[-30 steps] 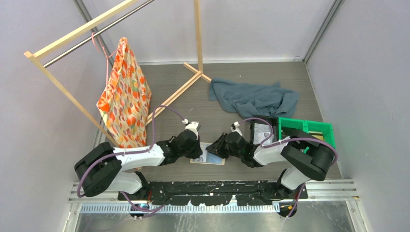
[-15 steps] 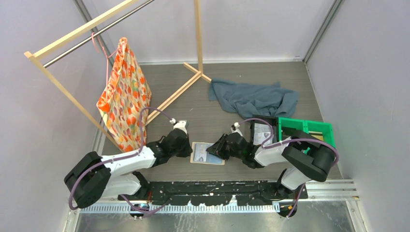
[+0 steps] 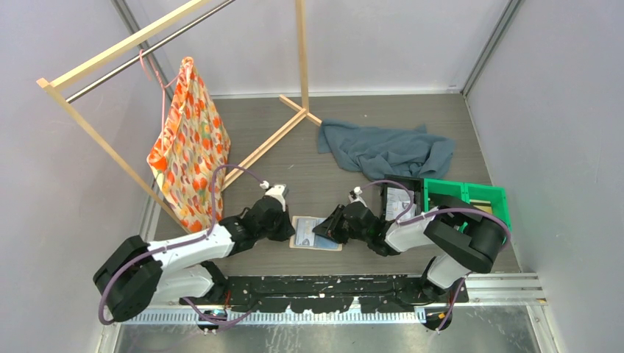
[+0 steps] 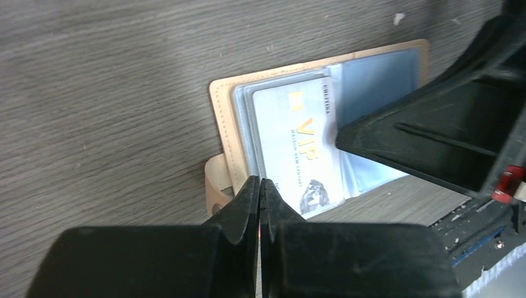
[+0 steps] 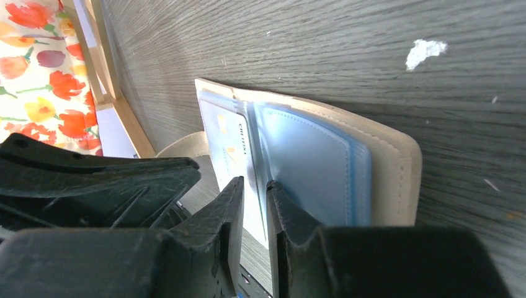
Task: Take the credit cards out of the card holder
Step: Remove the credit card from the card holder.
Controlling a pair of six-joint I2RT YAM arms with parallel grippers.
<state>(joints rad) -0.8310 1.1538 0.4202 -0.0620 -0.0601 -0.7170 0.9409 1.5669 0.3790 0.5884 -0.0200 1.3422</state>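
Drawn back leftward off the card holder (image 3: 305, 235), the left pincer (image 4: 260, 186) now sits just beside its left edge, fingers pressed together on nothing. The holder lies open at the middle of the tabletop's (image 3: 331, 176) near edge, with a pale credit card (image 4: 298, 143) bearing gold VIP print in its left pocket. The right pincer (image 5: 254, 186) is low over the holder's right half, its fingers a sliver apart about the card's edge; whether it grips cannot be told.
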